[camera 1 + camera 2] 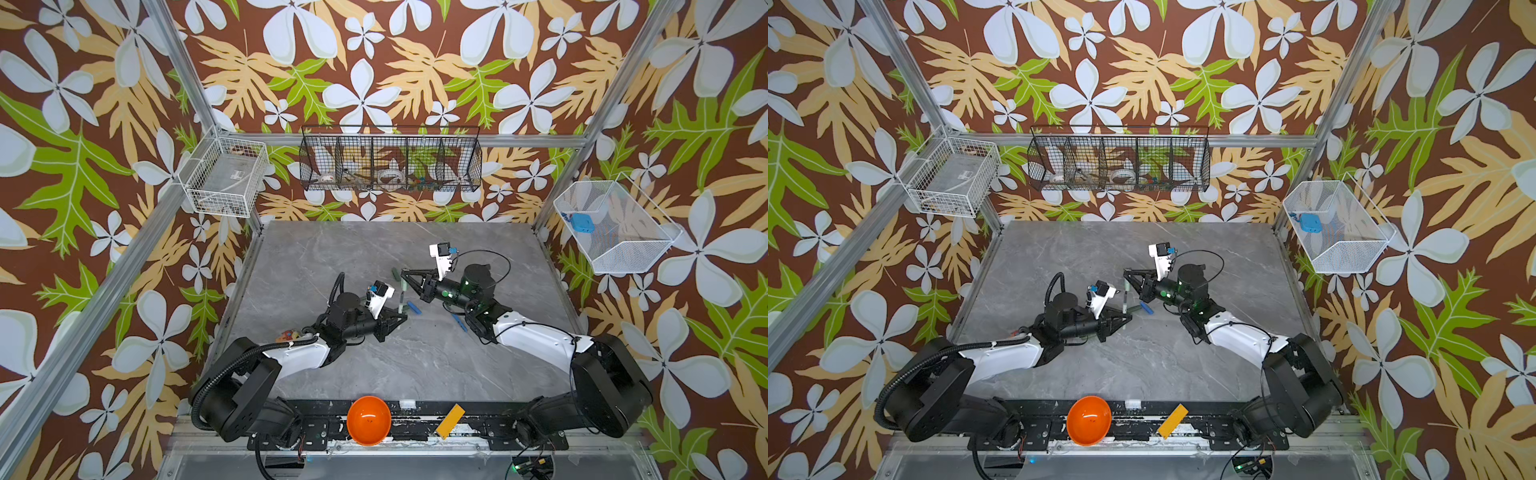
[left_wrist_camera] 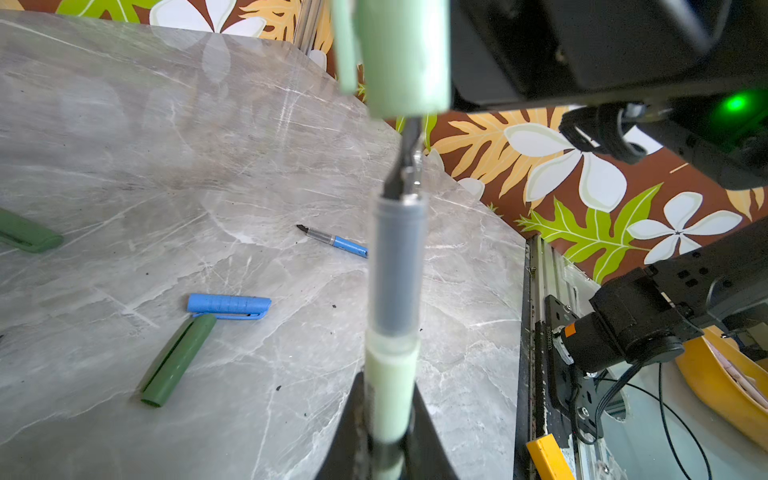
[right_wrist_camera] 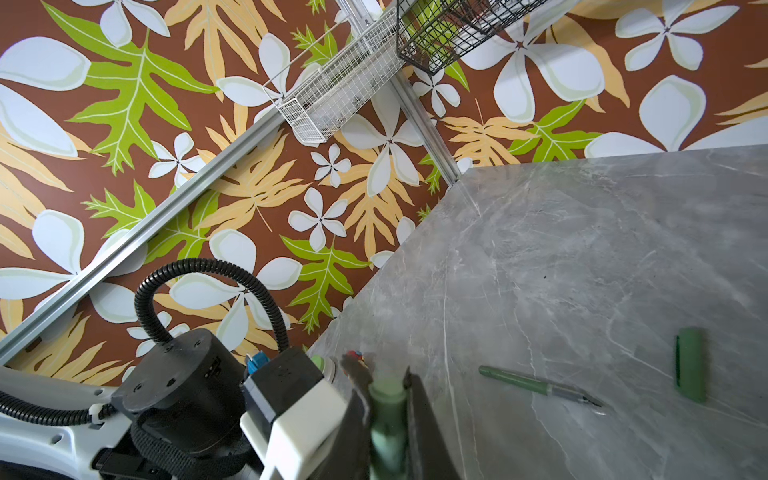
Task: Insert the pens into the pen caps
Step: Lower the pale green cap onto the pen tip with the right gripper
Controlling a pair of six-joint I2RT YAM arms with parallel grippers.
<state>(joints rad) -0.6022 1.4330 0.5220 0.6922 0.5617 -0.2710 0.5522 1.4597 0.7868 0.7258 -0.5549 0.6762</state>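
The left gripper [image 2: 388, 380] is clamped on the barrel of a slim pale green plastic pen [image 2: 395, 282], with a finger pressed to either side. The pen stands out past the fingertips, its grey grip section and dark nib foremost. The right gripper [image 3: 386, 384] is closed on a short pale green plastic cap [image 2: 405, 58], which shows blurred between its fingers in the right wrist view. In the left wrist view the nib's tip meets the cap's open mouth, while the grey grip section lies wholly outside it. Pen and cap are roughly in line. In both top views the two grippers meet tip to tip above the middle of the grey marble-patterned worktop [image 1: 415, 365], the left one on the side of the near edge and the right one on the side of the far edge.

Several things lie flat on the worktop. A short blue ribbed cap [image 2: 228, 305] is close to the middle, and a stubby dark green cap [image 2: 178, 359] has one end just beside the blue cap's clip. A slim blue pen [image 2: 332, 240] lies apart from both, toward the right edge, with its nib bare. Beyond the middle, toward the far edge, a second dark green cap [image 3: 690, 365] and a slim dark green pen [image 3: 540, 386] lie near each other without touching.
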